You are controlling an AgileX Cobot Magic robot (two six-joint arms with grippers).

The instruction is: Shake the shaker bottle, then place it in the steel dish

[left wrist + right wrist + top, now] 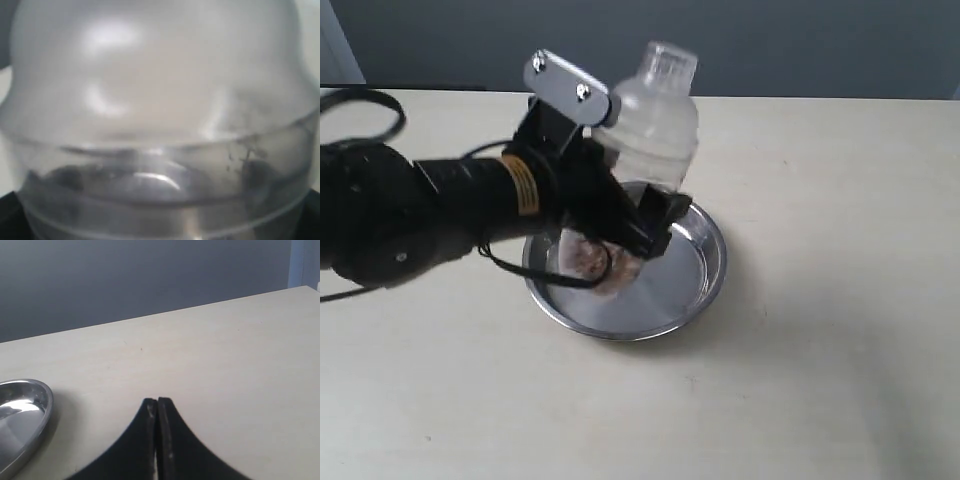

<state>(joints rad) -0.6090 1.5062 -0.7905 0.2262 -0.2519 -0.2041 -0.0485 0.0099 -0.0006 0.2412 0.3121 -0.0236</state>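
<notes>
Toward the worktop's [820, 380] left edge, the left arm [410, 215] reaches in and slants across to the middle. Its left end effector [638, 228] is clamped around the lower body of the shaker bottle [655, 125]. The bottle leans, cap [670, 62] tipped toward the far edge. Its base, where the brown pellets [588, 258] sit, is over the steel dish [715, 262]. The dish lies about mid-worktop. Whether the base already touches the dish floor I cannot tell. The left wrist view shows nothing but clear plastic, very close.

Nothing in the pictures proves the shake is done. With the bottle blurred with motion and held over the dish, my reading is that the job is still at the shaking. What is left is to finish the shake, bring the bottle upright, seat it flat, and let go.

The dish is wider than the bottle, so the rim leaves room on every side, though a tilted base could catch or tip. To the right of the dish the worktop runs bare toward the right edge. There the right end effector [157, 412] hangs with its fingers pressed together, holding nothing, well apart from the dish.
</notes>
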